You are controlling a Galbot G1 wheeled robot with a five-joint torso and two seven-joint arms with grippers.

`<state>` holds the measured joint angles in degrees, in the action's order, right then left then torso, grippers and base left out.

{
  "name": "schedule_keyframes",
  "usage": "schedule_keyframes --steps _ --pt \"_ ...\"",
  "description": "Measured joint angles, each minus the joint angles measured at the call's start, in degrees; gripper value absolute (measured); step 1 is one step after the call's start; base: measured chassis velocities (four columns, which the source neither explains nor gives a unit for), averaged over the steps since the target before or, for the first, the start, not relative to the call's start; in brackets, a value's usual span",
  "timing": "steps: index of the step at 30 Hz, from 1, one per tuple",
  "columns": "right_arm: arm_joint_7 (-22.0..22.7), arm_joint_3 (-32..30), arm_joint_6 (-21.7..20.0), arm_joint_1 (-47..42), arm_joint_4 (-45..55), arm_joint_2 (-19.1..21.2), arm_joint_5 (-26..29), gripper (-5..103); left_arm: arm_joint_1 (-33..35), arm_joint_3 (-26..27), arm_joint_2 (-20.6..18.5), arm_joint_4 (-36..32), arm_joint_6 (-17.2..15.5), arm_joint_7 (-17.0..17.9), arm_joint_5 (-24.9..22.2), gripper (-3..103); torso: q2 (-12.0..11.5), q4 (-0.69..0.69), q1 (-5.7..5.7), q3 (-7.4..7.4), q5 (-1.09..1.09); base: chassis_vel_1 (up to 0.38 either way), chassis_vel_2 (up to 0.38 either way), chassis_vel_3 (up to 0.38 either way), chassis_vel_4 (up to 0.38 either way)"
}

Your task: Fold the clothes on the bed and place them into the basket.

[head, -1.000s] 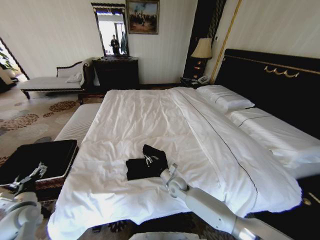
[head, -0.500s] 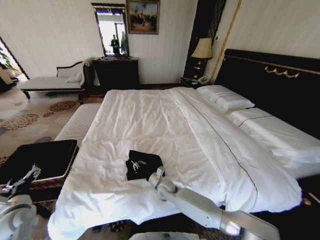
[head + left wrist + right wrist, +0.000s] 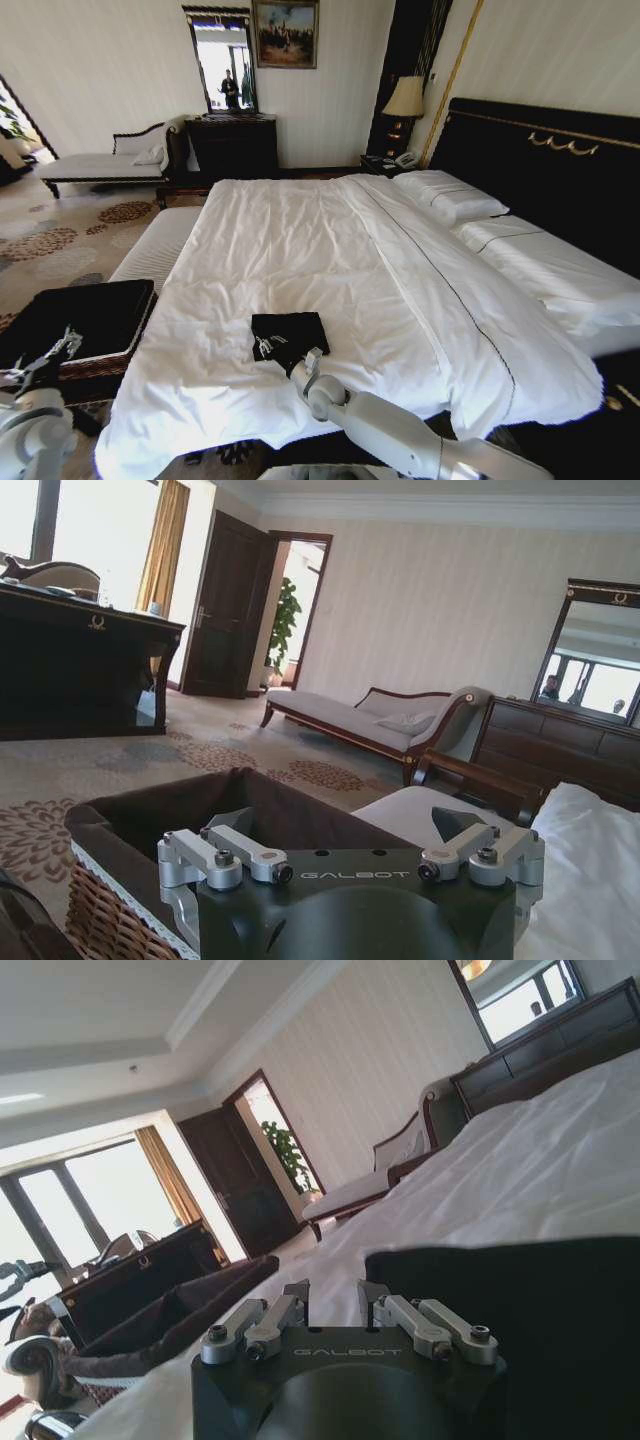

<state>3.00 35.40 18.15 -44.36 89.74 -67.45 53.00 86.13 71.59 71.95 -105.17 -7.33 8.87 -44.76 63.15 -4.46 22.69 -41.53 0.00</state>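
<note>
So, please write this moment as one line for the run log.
right gripper: open, at near edge of folded black T-shirt on bed | left gripper: open, over woven basket

A table lamp (image 3: 405, 98) with a cream shade stands on a nightstand, a white telephone (image 3: 406, 159) beside it. A framed painting (image 3: 285, 32) hangs on the striped wall next to a mirror (image 3: 223, 63) above a dark dresser (image 3: 232, 145). A chaise longue (image 3: 105, 160) sits on the floral carpet (image 3: 55, 235). A potted plant (image 3: 283, 620) stands past the open door (image 3: 225, 605).
</note>
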Motion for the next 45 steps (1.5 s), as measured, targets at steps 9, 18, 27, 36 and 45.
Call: schedule_keyframes --steps 9,18,27,36,45 --pt "-2.56 -4.33 3.47 0.49 1.36 -1.96 9.56 62 -0.14 -0.31 0.48 1.05 0.04 0.28 0.16 100 0.0 0.02 0.0 0.0 0.0 0.0 0.0 0.0 0.0" --pt "0.45 -3.38 -0.74 -0.61 -3.54 -4.49 16.32 88 -0.29 -0.82 1.22 0.8 0.08 0.32 0.52 100 0.0 -0.01 0.0 0.0 0.0 0.0 0.0 0.0 0.0" --pt "-1.63 -0.54 -1.92 4.61 -14.23 -10.76 14.44 100 0.36 -1.19 2.38 -1.01 0.19 0.44 0.83 100 0.0 -0.01 0.0 0.0 0.0 0.0 0.0 0.0 0.0" --pt "-13.68 1.73 1.54 4.45 -9.16 -9.7 9.47 100 1.49 -4.75 5.01 -1.63 0.71 0.27 2.67 100 0.0 0.0 0.0 0.0 0.0 0.0 0.0 0.0 0.0" --pt "-9.02 -13.08 -0.26 3.08 -0.03 -1.75 10.71 100 1.46 -10.98 4.81 -6.29 -2.93 -0.27 -5.76 100 0.0 0.0 0.01 0.0 0.03 0.0 0.0 0.0 0.0"
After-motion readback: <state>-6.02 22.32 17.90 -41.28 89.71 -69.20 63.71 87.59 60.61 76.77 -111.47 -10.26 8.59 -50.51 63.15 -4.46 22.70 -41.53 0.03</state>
